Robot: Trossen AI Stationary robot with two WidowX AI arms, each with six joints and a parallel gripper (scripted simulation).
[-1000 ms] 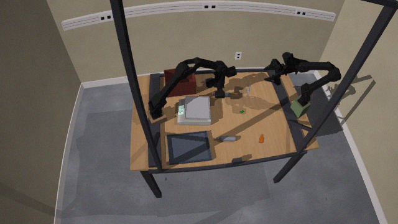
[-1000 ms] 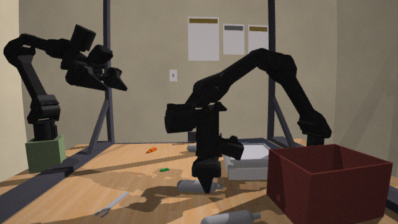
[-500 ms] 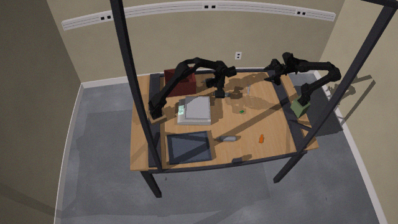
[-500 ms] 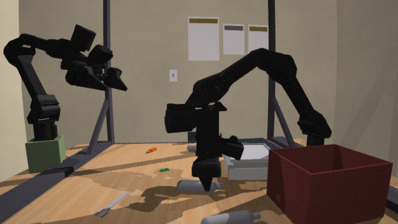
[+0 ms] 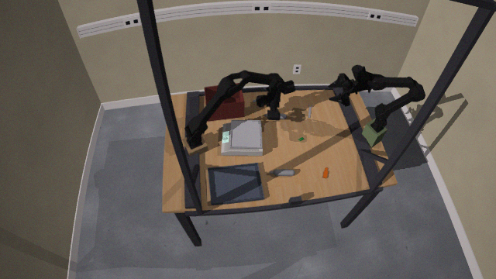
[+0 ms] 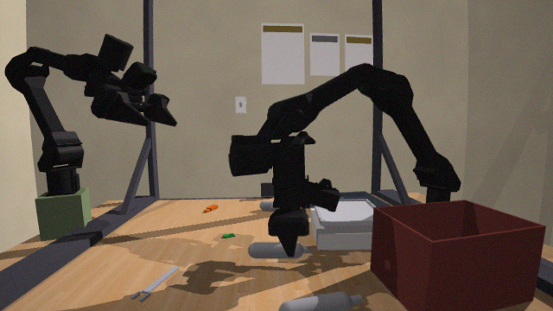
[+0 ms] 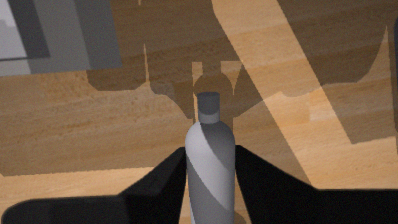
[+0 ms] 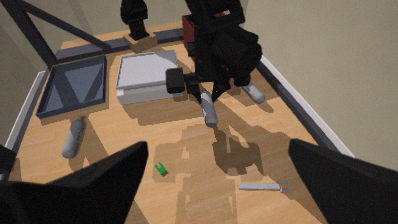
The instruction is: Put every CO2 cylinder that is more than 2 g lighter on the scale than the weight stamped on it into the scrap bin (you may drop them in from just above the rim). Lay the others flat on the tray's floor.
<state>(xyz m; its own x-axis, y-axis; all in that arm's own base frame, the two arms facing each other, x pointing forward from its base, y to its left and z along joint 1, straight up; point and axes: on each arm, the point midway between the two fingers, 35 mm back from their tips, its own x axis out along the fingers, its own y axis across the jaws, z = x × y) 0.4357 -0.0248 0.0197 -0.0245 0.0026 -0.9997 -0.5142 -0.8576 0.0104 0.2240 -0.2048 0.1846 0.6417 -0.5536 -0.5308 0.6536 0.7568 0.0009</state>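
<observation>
Gripping 1 smooth, grey, round-shouldered cylinder (image 6: 269, 250) (image 7: 210, 150) (image 8: 209, 111) between them, the left jaws (image 6: 290, 255) point down at the wood-grained desk (image 5: 310, 155) (image 6: 173, 242) (image 7: 75, 115) (image 8: 133, 142).

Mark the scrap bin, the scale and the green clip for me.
Scrap bin (image 5: 230, 110) (image 6: 486, 269): top and exterior views, on its outer wall.
Scale (image 5: 246, 134) (image 8: 145, 70): top and right wrist views, on its weighing plate.
Green clip (image 5: 301, 139) (image 6: 229, 236) (image 8: 160, 169): top, exterior and right wrist views, on its body.

A wooden tabletop (image 5: 310, 155) (image 6: 173, 242) (image 7: 75, 125) (image 8: 125, 145) under cylinders, scale (image 5: 246, 134) (image 6: 343, 235) (image 7: 95, 35) (image 8: 147, 70), tray (image 5: 235, 184) (image 8: 75, 85), bin (image 5: 229, 108) (image 6: 479, 268), orange and green pieces.
</observation>
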